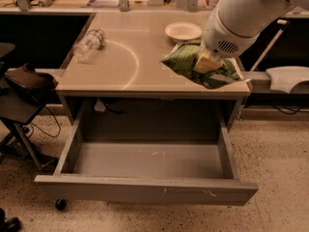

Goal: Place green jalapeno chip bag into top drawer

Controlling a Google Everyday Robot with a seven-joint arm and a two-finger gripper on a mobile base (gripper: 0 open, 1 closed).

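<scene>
While hanging beneath the white arm (246,13) above the right front part of the bench (145,62), pinching crinkled foil; entries following, placed relative to the jaws.

1. gripper (208,62): pointing downward; jaws clamping onto the middle of the green jalapeno chip bag, pressing into its upper face.

2. green jalapeno chip bag (221,76): sitting between and under the jaws, tilting, left end riding higher, right end dipping toward the bench's right front corner; proving impossible to tell whether touching the bench or hanging just clear of it. Lying outside the drawer.

3. top drawer (120,188): standing pulled out, below the jaws and nearer the camera; showing a bare grey floor and a scuffed front panel; stretching well to the left of the jaws.

4. white bowl (183,31): sitting on the bench just behind the jaws and slightly left, near the bag's far edge.

5. clear plastic bottle (89,43): lying on its side well to the left of the jaws, near the bench's left edge.

6. dark bag (26,81): resting on a low seat far left of the jaws, beside the bench.

7. black cable (113,111): dangling under the bench top, below and left of the jaws.

8. caster (60,204): peeking out under the drawer's left front corner, far below and left of the jaws.
</scene>
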